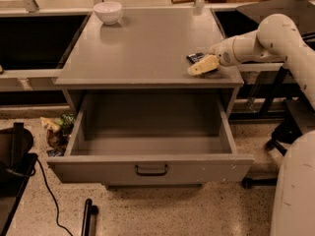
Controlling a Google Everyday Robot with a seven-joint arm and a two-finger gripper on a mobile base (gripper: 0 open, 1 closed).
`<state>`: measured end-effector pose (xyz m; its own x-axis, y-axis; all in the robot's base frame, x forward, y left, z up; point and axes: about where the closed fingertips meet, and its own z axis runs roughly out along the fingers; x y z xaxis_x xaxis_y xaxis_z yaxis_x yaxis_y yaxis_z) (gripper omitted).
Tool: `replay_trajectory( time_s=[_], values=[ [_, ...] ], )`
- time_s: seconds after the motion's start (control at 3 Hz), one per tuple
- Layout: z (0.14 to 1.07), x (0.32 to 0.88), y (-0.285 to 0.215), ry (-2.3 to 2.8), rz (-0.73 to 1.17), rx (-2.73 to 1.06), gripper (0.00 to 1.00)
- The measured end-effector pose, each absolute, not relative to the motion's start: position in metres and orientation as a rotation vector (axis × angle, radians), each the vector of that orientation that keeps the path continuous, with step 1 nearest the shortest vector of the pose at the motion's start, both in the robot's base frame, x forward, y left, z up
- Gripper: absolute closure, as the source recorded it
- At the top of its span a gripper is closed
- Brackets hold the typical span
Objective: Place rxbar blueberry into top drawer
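The rxbar blueberry [195, 57] is a small dark blue bar lying flat near the right front corner of the grey cabinet top [147, 48]. My gripper [203, 66] is low over that corner, with its pale fingers covering the bar's right end. The top drawer [150, 170] stands pulled wide open below, with nothing in it, its dark pull handle at the centre of the front panel.
A white bowl [108, 12] stands at the back left of the cabinet top. My white arm [275, 38] reaches in from the right. Bags and clutter [56, 129] lie on the floor left of the drawer. A dark cable and equipment [15, 156] are at the lower left.
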<state>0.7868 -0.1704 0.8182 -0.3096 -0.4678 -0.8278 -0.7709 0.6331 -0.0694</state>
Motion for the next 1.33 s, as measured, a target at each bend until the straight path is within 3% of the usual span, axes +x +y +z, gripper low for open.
replay_trajectory(
  time_s=[1.0, 1.33],
  values=[
    [0.850, 0.780, -0.161, 1.865, 0.402, -0.994, 0.89],
    [0.876, 0.775, -0.150, 1.772, 0.404, -1.030, 1.00]
  ],
)
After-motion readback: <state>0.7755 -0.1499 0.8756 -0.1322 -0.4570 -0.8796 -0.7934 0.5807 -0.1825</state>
